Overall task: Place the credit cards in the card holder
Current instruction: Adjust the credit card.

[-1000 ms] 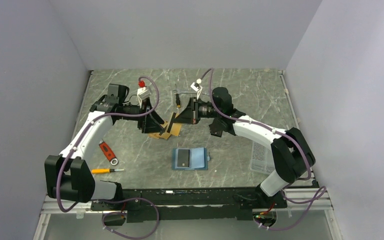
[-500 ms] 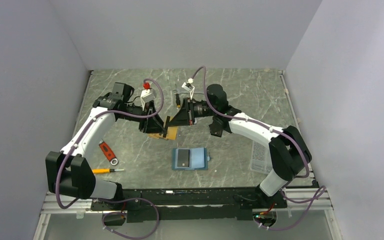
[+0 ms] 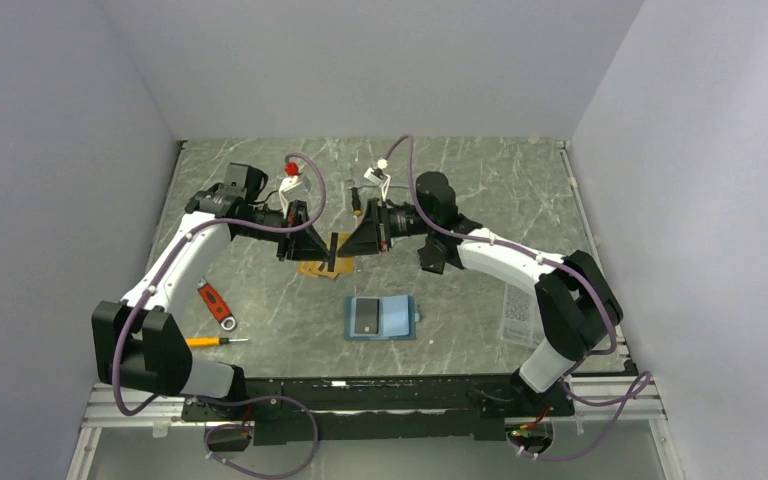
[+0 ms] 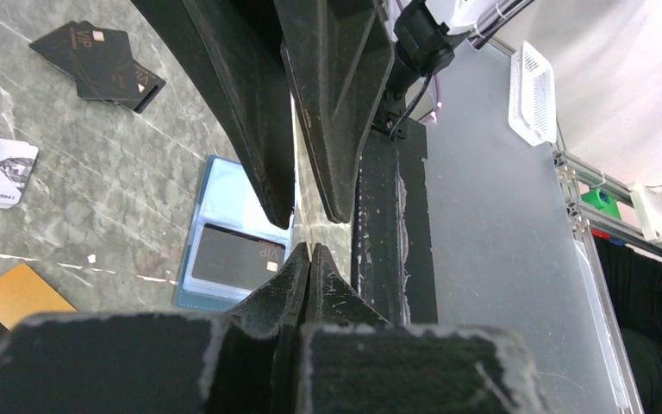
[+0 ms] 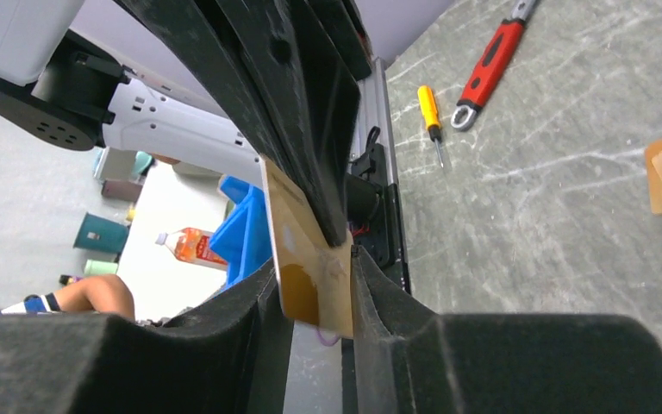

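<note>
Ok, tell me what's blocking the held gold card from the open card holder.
Nothing visible does. The left gripper holds the gold card in the air; the open card holder lies nearer the bases, bare table between. Only the right gripper crowds the card.

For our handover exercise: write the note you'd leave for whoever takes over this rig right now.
Right gripper: part open around a gold card, in mid-air.
Left gripper: shut, tip to tip with it; holds the card.
Holder lies open, one dark card in it.
More gold cards and dark cards on the table.
To do: pocket the held card, then the rest.
</note>
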Tool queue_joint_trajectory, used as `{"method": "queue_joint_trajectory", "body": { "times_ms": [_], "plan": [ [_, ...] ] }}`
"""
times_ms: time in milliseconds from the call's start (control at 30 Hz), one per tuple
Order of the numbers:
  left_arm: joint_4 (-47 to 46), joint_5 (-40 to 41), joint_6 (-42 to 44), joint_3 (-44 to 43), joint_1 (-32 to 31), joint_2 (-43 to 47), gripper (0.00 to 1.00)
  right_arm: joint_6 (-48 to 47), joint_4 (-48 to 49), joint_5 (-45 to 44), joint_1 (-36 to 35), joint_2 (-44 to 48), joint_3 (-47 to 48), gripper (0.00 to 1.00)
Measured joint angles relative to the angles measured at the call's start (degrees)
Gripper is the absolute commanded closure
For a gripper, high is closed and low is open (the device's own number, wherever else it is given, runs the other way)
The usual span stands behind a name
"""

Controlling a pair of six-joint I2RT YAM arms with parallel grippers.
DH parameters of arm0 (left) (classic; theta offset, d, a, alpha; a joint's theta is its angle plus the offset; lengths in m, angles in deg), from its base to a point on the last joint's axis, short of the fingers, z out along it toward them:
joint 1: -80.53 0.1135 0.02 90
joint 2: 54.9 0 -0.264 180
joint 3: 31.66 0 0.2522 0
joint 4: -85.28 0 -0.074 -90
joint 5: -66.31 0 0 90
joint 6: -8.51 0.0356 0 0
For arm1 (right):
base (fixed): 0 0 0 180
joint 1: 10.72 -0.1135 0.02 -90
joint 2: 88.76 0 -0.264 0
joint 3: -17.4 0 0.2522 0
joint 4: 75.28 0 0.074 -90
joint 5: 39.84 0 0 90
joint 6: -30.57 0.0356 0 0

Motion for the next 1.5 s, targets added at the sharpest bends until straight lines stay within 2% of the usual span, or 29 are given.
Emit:
{"method": "queue_joint_trajectory", "body": {
  "times_ms": [167,367,467,567,700,767,900,967,1067,1100,1133,1200,1267,1400,1500],
  "plan": [
    [-7.93,0.11,-8.98,1.81,0.39,2.56,1.00,6.38,9.09,-1.31,1.07,1.49,-7.80,0.79],
    [-13.84,0.26,-15.87,2.16,0.96,2.89,1.00,9.51,13.49,-3.37,1.27,1.99,-8.98,0.91],
    [-15.67,0.07,-17.73,2.97,1.20,3.06,1.00,9.62,13.84,-3.72,1.27,2.25,-9.01,0.91],
    [-16.85,-0.13,-18.43,3.67,1.25,3.43,1.00,10.01,14.05,-4.17,1.27,2.54,-9.49,0.82],
    [-17.84,-0.61,-19.10,4.24,1.14,3.80,1.00,11.47,15.69,-5.27,1.64,3.04,-10.67,0.81],
    [-18.21,-0.61,-19.23,4.50,1.14,3.85,1.00,11.98,16.02,-5.68,1.84,3.06,-10.82,0.83],
    [-18.36,-0.57,-19.21,4.72,1.18,3.85,1.00,12.09,16.46,-6.58,1.84,3.65,-11.52,0.94],
    [-19.02,-0.66,-19.50,5.35,1.14,3.91,0.89,12.04,17.16,-6.71,1.68,4.37,-12.37,1.00],
    [-19.74,-1.03,-19.82,6.29,1.14,4.02,0.45,11.93,17.18,-6.75,1.51,4.76,-13.05,1.00],
    [-19.74,-0.79,-19.91,6.58,1.14,4.07,0.34,12.04,17.22,-7.04,1.60,4.81,-13.18,1.00],
    [-19.41,-0.59,-19.98,6.82,1.14,4.07,0.27,12.00,17.16,-7.41,1.77,4.94,-13.22,1.00],
    [-18.99,0.15,-20.17,7.10,1.14,4.07,0.25,11.37,16.04,-7.87,2.45,5.68,-13.40,1.00],
    [-17.90,1.92,-19.23,7.13,0.92,4.07,0.27,9.53,12.94,-8.35,2.91,6.93,-13.57,1.00],
    [-13.00,7.48,-13.64,7.10,-0.72,3.91,0.29,0.76,-3.91,-12.41,3.69,11.45,-13.77,1.00],
    [-12.66,13.44,-9.77,8.81,-3.48,4.00,0.29,-4.37,-16.39,-17.90,3.93,14.05,-15.45,1.00]
  ]
}}
